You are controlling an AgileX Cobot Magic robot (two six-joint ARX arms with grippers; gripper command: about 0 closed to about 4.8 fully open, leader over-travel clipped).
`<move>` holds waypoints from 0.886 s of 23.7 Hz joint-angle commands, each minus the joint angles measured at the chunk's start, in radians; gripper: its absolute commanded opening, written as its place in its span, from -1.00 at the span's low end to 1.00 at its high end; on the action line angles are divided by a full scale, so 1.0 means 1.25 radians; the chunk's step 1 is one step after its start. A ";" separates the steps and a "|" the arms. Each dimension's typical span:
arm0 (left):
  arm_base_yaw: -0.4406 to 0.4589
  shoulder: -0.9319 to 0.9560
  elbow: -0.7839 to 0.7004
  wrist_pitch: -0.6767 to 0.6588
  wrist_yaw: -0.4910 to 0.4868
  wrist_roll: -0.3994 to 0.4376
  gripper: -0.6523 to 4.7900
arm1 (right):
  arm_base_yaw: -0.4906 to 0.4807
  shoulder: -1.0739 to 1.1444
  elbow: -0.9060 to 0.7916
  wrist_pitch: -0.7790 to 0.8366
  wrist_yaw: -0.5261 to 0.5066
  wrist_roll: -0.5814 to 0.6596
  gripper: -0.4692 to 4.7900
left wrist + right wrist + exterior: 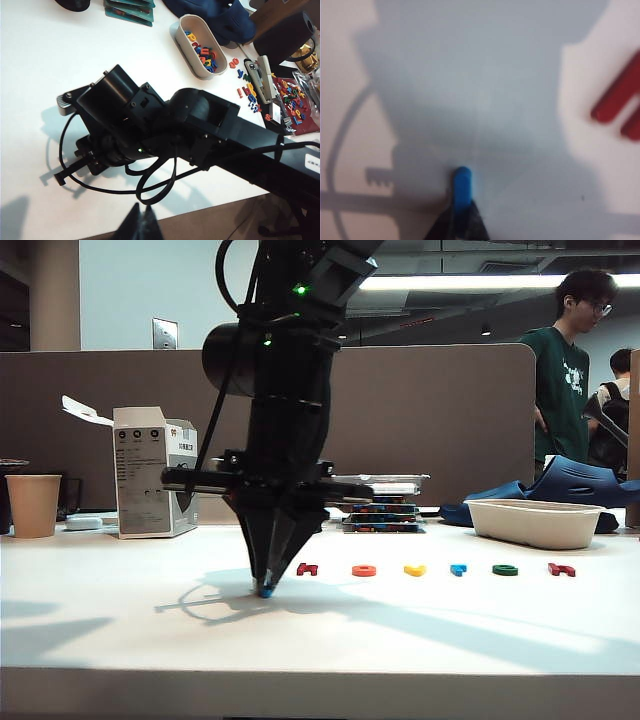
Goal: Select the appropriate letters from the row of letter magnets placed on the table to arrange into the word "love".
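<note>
Exterior view: two dark red letters (307, 569)

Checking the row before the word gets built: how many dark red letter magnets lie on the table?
2: one dark red letter just right of the right gripper, one dark red letter at the row's far right end. The arm may hide others.
</note>
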 commanded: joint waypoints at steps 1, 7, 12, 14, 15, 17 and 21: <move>0.000 -0.002 0.003 0.008 -0.005 0.004 -0.78 | -0.003 0.022 -0.016 -0.112 -0.002 0.051 -0.86; 0.000 -0.002 0.003 0.008 -0.005 0.004 -0.78 | -0.003 0.022 -0.016 -0.158 0.002 0.085 -0.86; 0.000 -0.002 0.003 0.008 -0.005 0.004 -0.78 | -0.006 0.021 -0.016 -0.171 0.057 0.109 -0.86; 0.000 -0.002 0.003 0.008 -0.005 0.004 -0.78 | -0.013 0.021 -0.016 -0.170 0.056 0.123 -0.86; 0.000 -0.002 0.003 0.008 -0.005 0.004 -0.78 | -0.021 0.021 -0.016 -0.168 0.059 0.124 -0.86; 0.000 -0.002 0.003 0.008 -0.005 0.004 -0.78 | -0.030 0.021 -0.017 -0.170 0.073 0.128 -0.86; 0.000 -0.002 0.003 0.008 -0.005 0.004 -0.78 | -0.056 0.021 -0.017 -0.179 0.078 0.136 -0.86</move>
